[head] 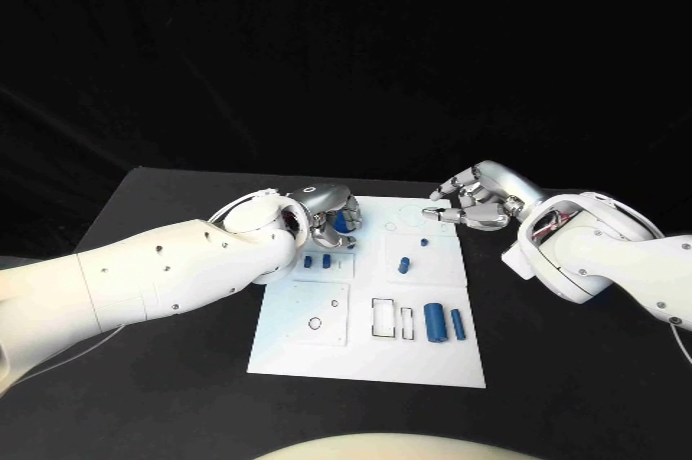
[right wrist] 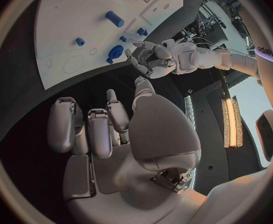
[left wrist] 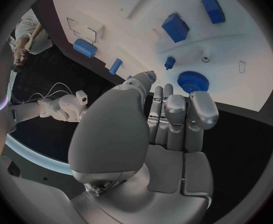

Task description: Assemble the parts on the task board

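Both hands are up at the far edge of the task board (head: 289, 350), and the one to watch is the left hand (head: 329, 218), hovering right over the blue gear (left wrist: 189, 79) at the board's far left corner. From the left wrist view the fingers (left wrist: 175, 109) lie side by side, holding nothing, their tips just short of the gear, which sits straight ahead of them on the white plate. The right hand (head: 473, 202) hangs off the far right corner, fingers loosely curled with gaps between them, nothing held, and well apart from the gear. So the left is plainly nearer. Two blue cylinders (head: 446, 324) lie near the front, long axes running front to back
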